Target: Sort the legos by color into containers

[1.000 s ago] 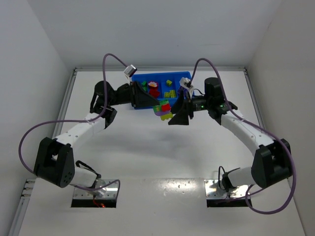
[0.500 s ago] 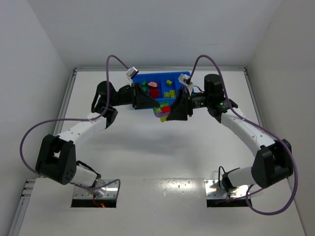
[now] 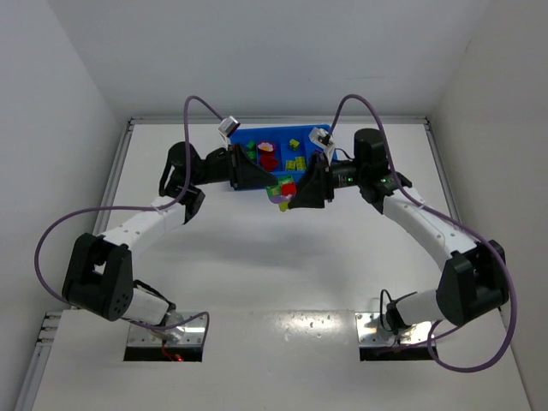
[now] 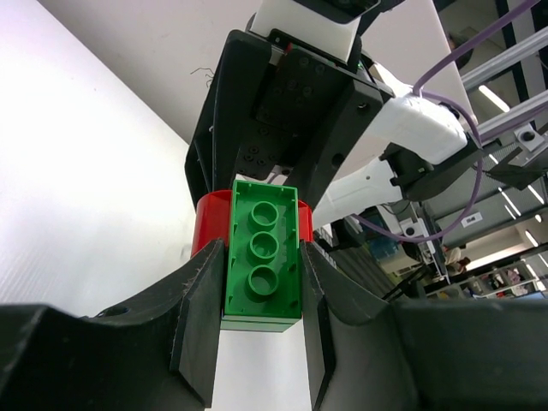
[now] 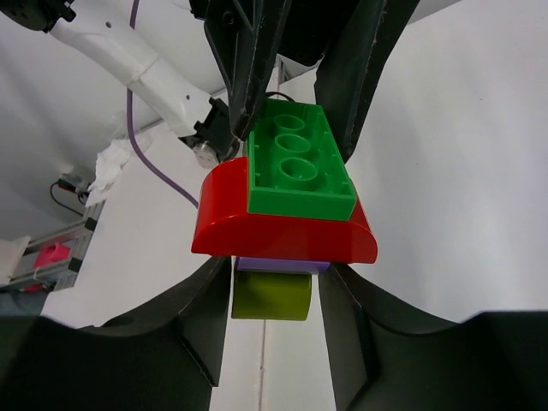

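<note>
- Just changed: R arm's jaws, wide a sec ago, have narrowed onto the clump's lower end.
- right gripper [image 5: 274,291]: part-closed, fingers pressed in on both sides of the purple brick [image 5: 278,265], looks like contact. An olive-yellow brick [image 5: 270,297] sits just under it, between the finger pads.
- left gripper [image 4: 261,265]: narrow, clamped on the flanks of the green brick [image 4: 261,257], unchanged over the last sec.
- Clump is held in the air between both grippers, just in front of the tray's near edge, not on the table. Stack order from R wrist: green, then the red curved piece [image 5: 282,231], then purple, then olive-yellow.
- Meaning (my read): two-handed pull-apart is set up, L on one end, R on the other. Nothing has separated yet, so the clump can't be sorted until it splits.
- tray [image 3: 282,129]: holds green, red/pink and yellow bits in separate compartments, apart from the clump.
- Hard to see: tray's near corners are hidden behind both grippers in the top view, so I can't count bricks there. Tray is out of both wrist views.
- L wrist view shows only green and a sliver of red; the lower bricks are blocked.
- Olive brick: can't tell if it counts as yellow or green.
</note>
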You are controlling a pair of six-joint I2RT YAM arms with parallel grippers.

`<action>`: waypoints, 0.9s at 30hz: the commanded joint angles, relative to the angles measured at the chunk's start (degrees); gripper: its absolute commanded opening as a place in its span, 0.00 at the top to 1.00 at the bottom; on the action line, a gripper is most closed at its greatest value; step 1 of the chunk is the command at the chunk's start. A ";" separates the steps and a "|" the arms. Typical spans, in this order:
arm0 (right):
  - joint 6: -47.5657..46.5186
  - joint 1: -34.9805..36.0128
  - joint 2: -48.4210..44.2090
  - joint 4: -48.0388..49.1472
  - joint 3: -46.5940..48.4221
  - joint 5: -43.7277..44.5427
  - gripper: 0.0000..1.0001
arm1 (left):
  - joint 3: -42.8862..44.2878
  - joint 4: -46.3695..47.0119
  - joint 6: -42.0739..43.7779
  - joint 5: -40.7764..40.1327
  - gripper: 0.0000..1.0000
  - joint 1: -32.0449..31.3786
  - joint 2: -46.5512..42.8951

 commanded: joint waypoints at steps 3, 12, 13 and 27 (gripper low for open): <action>0.28 1.33 0.53 4.20 1.41 -0.72 0.62 | -0.09 4.15 -1.34 -0.43 1.00 0.54 0.11; -1.29 1.33 -0.53 3.86 -1.14 -1.77 0.97 | -0.09 5.91 -2.48 -1.48 1.00 2.29 0.11; -2.08 1.33 -1.23 2.11 -1.15 -1.77 0.97 | -0.09 5.91 -2.49 -1.49 1.00 2.30 0.11; -11.05 1.33 -3.51 -7.30 -3.96 -1.07 0.98 | 0.98 8.38 -4.60 -0.96 1.00 6.52 -0.51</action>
